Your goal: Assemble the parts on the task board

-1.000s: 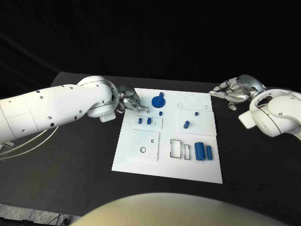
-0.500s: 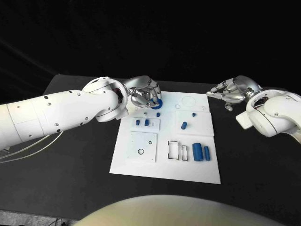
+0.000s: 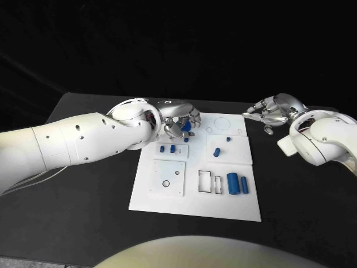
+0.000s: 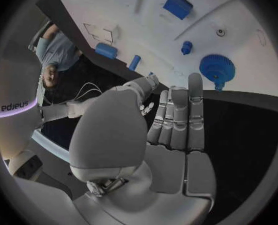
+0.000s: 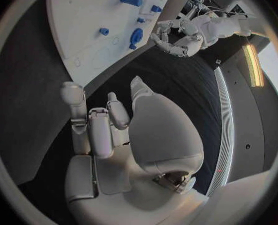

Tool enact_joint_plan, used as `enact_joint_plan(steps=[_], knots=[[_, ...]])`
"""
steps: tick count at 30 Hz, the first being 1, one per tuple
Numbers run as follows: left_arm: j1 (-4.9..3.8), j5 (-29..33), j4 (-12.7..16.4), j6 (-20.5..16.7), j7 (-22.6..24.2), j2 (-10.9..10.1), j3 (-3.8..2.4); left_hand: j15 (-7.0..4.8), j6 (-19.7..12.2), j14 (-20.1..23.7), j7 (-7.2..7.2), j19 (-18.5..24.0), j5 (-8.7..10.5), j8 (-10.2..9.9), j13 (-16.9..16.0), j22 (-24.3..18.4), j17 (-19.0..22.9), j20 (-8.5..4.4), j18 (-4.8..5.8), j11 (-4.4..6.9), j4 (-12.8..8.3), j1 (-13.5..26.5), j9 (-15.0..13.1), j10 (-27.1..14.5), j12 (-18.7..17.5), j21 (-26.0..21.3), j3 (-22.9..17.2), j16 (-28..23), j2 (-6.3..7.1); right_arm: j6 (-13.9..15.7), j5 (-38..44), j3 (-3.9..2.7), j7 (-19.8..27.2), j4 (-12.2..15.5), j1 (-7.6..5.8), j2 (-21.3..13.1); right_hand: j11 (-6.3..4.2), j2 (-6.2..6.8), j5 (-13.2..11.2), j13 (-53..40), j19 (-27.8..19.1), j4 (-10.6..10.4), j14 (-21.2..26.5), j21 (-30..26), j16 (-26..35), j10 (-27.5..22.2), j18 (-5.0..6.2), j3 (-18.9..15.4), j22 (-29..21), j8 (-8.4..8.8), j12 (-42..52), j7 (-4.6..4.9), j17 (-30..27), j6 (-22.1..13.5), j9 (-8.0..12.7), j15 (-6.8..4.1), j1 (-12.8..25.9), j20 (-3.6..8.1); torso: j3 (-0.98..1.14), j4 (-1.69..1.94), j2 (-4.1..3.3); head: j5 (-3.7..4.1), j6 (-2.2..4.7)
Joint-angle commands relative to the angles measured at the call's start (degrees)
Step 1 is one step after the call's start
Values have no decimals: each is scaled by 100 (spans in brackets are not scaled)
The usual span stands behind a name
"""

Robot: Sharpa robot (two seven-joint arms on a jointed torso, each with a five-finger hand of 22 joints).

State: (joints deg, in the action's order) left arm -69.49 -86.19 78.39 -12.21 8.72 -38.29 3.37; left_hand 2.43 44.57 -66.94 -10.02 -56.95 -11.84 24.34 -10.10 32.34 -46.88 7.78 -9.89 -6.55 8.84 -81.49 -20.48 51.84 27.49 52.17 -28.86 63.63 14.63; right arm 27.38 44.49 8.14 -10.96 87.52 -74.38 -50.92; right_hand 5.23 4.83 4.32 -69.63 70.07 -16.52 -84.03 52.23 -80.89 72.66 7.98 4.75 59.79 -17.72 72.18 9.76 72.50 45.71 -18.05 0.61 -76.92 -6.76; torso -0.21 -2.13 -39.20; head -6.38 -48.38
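Observation:
The white task board (image 3: pixel 225 202) lies in the middle of the black table. A round blue knob (image 3: pixel 185 128) sits near the board's far left corner, and my left hand (image 3: pixel 178 116) hovers over it, half hiding it. In the left wrist view the fingers (image 4: pixel 177 116) stretch out straight and hold nothing, with the knob (image 4: pixel 216 68) just beyond the tips. Small blue pieces (image 3: pixel 167 149) and a blue peg (image 3: pixel 217 151) stand mid-board. Two blue cylinders (image 3: pixel 236 183) lie by the rectangular slots. My right hand (image 3: pixel 269 114) hangs empty off the board's far right corner, fingers apart.
Black table (image 3: pixel 82 184) surrounds the board on all sides. My bulky left forearm (image 3: pixel 82 142) stretches across the table's left half. The right wrist view shows the left hand (image 5: pixel 176 37) beside the knob (image 5: pixel 136 36) at the board's edge (image 5: pixel 83 20).
My left hand has swung in from the board's left edge to above the blue knob, which it now partly covers. The right hand has hardly moved. The camera has shifted slightly.

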Motion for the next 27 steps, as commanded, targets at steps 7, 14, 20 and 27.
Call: enact_joint_plan(steps=[7,14,20,27], knots=[[0,-952,-250,693,-42,195,8,26,68,-307,1,-93,24,-175,153,147,-336,27,-66,-37,44,23,80,-21,-268,223,111,528,23,34,56,-2,82,4,8,18,-17,-26,13,5,-55,5,-102,-17,17,-37,39,-26,-5,-18,-30,11,7,-35,-6,12,20,2,6,4,-1,27,10],[3,-1030,-398,938,-157,308,9,28,-15,-218,123,-52,27,-311,196,210,-186,31,-65,-35,68,17,132,15,-344,300,130,560,5,49,163,-2,93,9,10,30,-16,-30,13,-2,-51,4,-102,-12,16,-31,37,-25,1,-22,-23,12,12,-38,-7,12,20,2,5,5,3,20,18],[7,-1024,-506,999,-163,356,9,27,56,-218,111,-25,4,-335,220,251,-186,30,-66,-38,27,-78,138,49,-385,351,44,624,-54,55,306,-2,99,9,14,44,-16,-30,13,-2,-51,4,-102,-12,16,-31,37,-25,1,-22,-23,12,12,-38,-7,12,20,2,10,-6,0,12,22],[11,-987,-658,1066,-112,416,9,23,308,-216,116,29,7,-332,258,343,-164,30,-65,-32,-22,-129,133,146,-448,466,-122,741,-87,43,370,-2,107,14,25,58,-16,-37,14,-1,-48,4,-103,-9,16,-33,35,-24,7,-28,-24,12,16,-40,-7,12,18,2,16,1,3,30,13]])
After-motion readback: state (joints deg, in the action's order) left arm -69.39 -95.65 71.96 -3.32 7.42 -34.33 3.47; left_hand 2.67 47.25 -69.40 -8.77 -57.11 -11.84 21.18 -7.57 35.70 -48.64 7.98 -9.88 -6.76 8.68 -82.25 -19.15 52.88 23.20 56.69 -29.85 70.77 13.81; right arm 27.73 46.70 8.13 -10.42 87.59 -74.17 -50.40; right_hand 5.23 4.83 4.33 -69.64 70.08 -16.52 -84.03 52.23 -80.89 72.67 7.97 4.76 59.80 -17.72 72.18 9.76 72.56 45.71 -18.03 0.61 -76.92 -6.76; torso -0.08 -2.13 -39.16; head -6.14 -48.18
